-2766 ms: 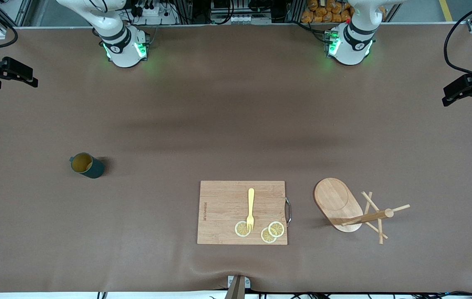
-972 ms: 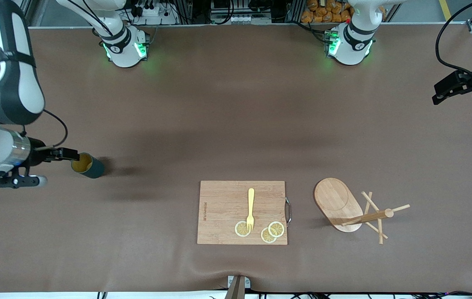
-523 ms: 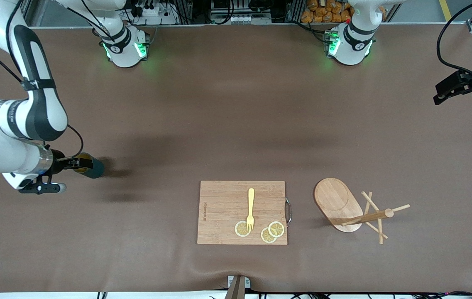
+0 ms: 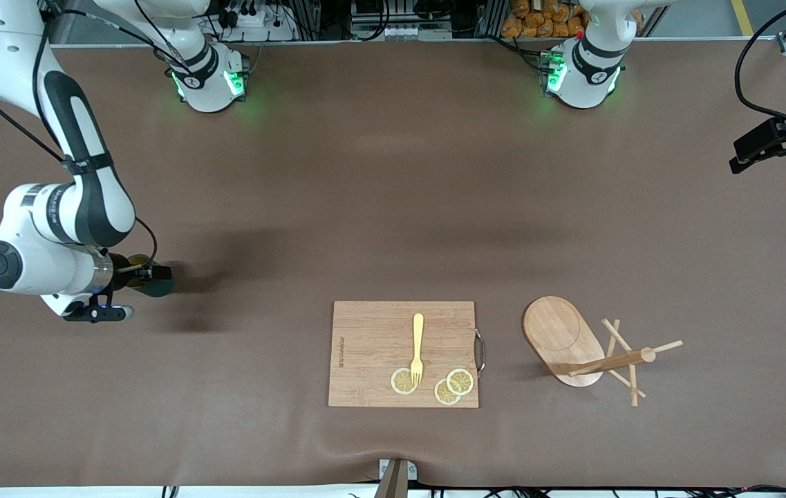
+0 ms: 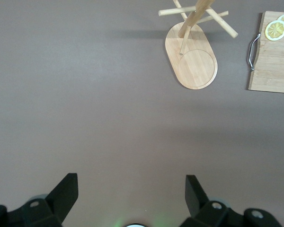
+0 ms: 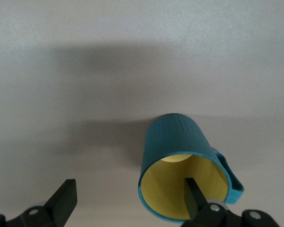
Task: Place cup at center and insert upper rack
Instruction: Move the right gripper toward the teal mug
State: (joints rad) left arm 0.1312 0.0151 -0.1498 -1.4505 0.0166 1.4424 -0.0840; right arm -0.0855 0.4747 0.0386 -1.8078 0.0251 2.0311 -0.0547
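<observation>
The dark teal cup (image 4: 161,286) stands toward the right arm's end of the table, mostly hidden by my right gripper (image 4: 146,272). In the right wrist view the cup (image 6: 173,137) turns its yellow mouth to the camera. My right gripper (image 6: 129,182) is open, with one finger (image 6: 195,196) at the mouth and the other out over the table. The wooden upper rack (image 4: 562,330) stands toward the left arm's end and also shows in the left wrist view (image 5: 195,61). My left gripper (image 4: 740,159) waits open at the table's edge, nothing between its fingers (image 5: 131,177).
A rectangular wooden cutting board (image 4: 372,346) lies near the front edge at mid-table, beside the rack. It carries a yellow fork (image 4: 417,342) and lemon slices (image 4: 460,381). A corner of the board (image 5: 274,61) shows in the left wrist view.
My right arm has swung in from the table's end and its gripper has slid onto the cup, covering most of it. The left gripper has drifted slightly. Cup and rack have not moved.
</observation>
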